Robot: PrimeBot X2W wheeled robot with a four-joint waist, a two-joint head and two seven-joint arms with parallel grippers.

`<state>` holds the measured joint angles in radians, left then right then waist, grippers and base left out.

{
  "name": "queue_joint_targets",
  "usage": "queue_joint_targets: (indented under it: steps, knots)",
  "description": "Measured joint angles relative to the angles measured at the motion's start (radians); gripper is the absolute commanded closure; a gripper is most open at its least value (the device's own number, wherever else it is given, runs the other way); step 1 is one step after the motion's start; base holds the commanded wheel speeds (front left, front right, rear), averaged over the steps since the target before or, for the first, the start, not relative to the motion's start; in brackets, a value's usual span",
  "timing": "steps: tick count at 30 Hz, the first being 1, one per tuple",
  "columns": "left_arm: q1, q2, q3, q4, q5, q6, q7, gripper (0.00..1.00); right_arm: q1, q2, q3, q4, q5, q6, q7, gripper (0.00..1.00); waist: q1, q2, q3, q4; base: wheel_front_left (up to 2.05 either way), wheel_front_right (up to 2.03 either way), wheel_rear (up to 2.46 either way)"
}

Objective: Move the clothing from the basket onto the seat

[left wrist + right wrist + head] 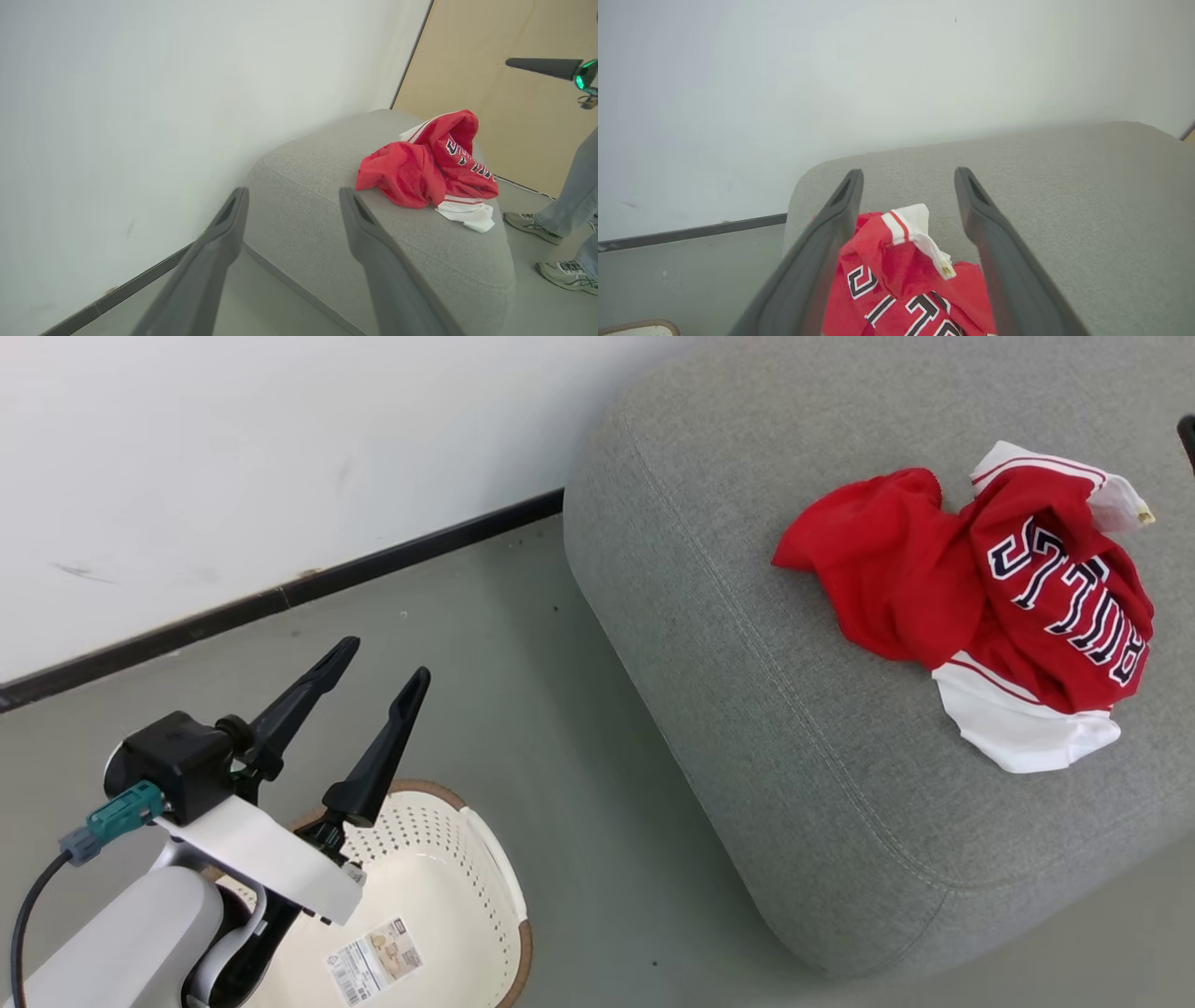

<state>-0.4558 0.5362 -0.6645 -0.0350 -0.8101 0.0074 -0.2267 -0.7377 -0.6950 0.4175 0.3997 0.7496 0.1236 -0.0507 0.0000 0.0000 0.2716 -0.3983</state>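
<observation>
Both pieces of clothing lay in one crumpled heap on top of the seat (747, 728), a big grey block of coarse woven fabric with rounded corners and a stitched seam running round its upper edge. The plain red garment (868, 569) was soft and loosely bunched. It touched the jersey (1055, 607), which was folded over itself, with white bands at its hem and collar and dark lettering outlined in white.

On the smooth grey floor (560, 728) well apart from the seat stood the basket (481, 859). Its cream plastic wall was dotted with small round holes under a brown woven-look rim, and a paper label (373, 959) lay flat on its smooth bottom.

The left gripper (386, 657) hung above the basket, its two long, tapering dark fingers spread apart and holding nothing. The right gripper (909, 171) hung over the jersey with its fingers likewise spread wide, one to each side of the heap in its wrist view, clamped on nothing.

A plain white wall (233, 457) with a dark baseboard (280, 593) ran behind. Beside the seat's far side stood a person's grey trouser legs and grey sneakers (567, 273).
</observation>
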Motion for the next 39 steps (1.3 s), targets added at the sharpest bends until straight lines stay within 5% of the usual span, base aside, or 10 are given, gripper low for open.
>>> queue_joint_targets:
  steps: [17,39]
  knots:
    - [0.146,-0.049,0.14,0.049,-0.055,0.105,-0.021,0.0,0.118,0.076,-0.01,-0.071,0.035,0.0,-0.184,0.0,0.0,0.0,-0.118,0.094,0.0,0.0,0.0]
    - [0.316,-0.16,0.295,0.061,-0.046,0.141,-0.023,0.0,0.333,0.205,-0.097,-0.143,-0.087,0.0,-0.197,0.0,0.0,0.0,-0.219,0.251,0.0,0.0,0.0]
